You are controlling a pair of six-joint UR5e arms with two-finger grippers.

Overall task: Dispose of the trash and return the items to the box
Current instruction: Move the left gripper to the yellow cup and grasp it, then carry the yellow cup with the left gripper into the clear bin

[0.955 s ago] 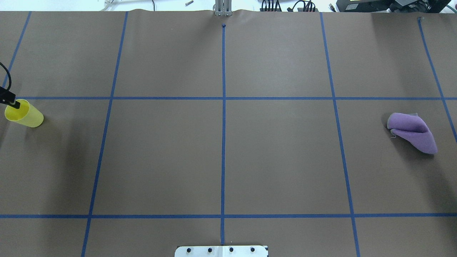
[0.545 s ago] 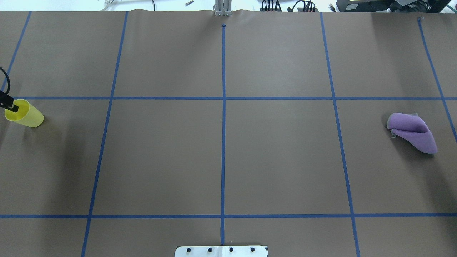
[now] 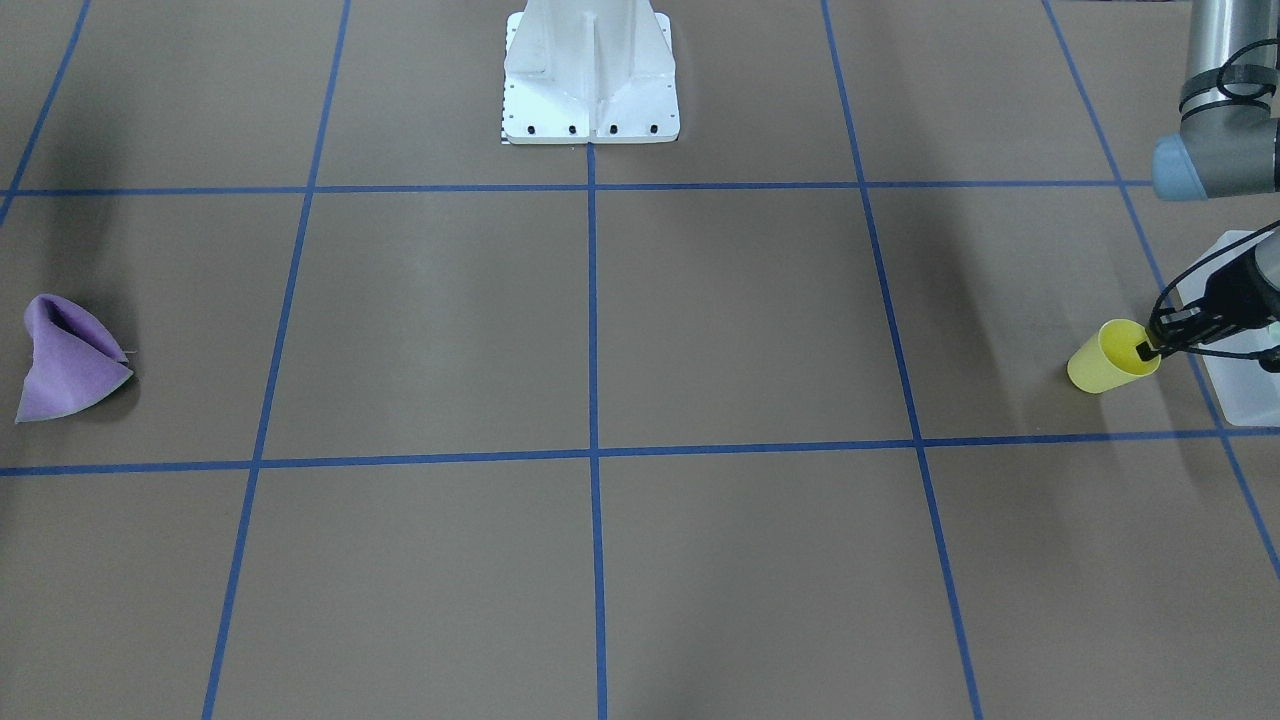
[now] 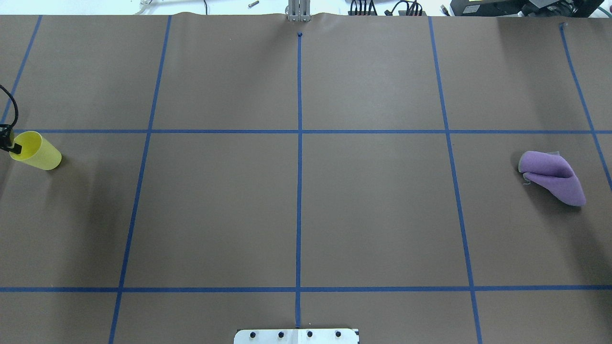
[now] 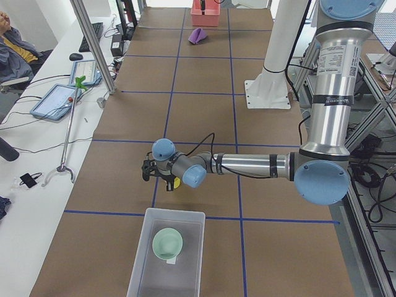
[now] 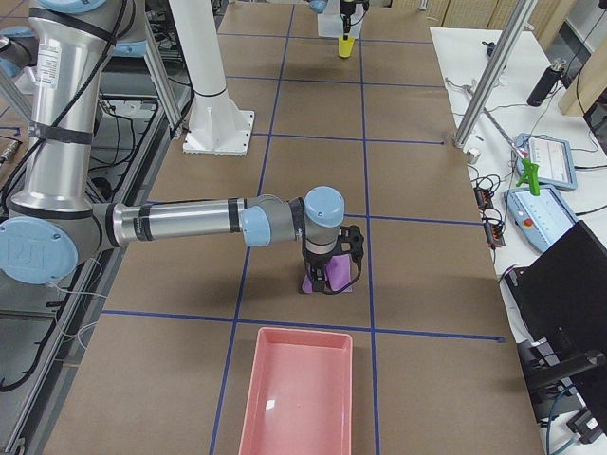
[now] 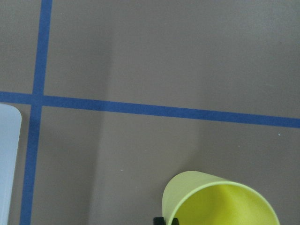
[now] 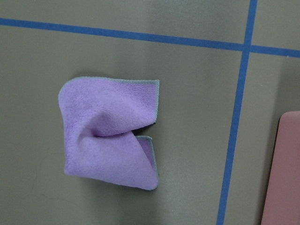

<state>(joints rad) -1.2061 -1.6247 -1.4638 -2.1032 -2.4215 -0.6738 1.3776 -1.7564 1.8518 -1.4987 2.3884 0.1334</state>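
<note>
Cup point(image 4: 36, 150) tilts at the counter's point(image 4: 215, 215) 9 o'clock edge, its rim pinched between the left fingers point(image 3: 1145, 351), just beside the box point(image 5: 195, 247) holding the bowl point(image 5: 167, 243). Right fingers point(image 6: 322, 270) hover over the cloth point(image 8: 108, 133) at 3 o'clock; whether they are open cannot be told.

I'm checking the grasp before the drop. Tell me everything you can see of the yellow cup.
The yellow cup is a bright, tapered tumbler of plastic-looking material, empty inside. It is tilted, mouth toward the left gripper, which pinches its rim with one finger inside. It is at the robot's left end of the table, beside the frosted bin, not in it. Whether its base touches the table I cannot tell.
</note>
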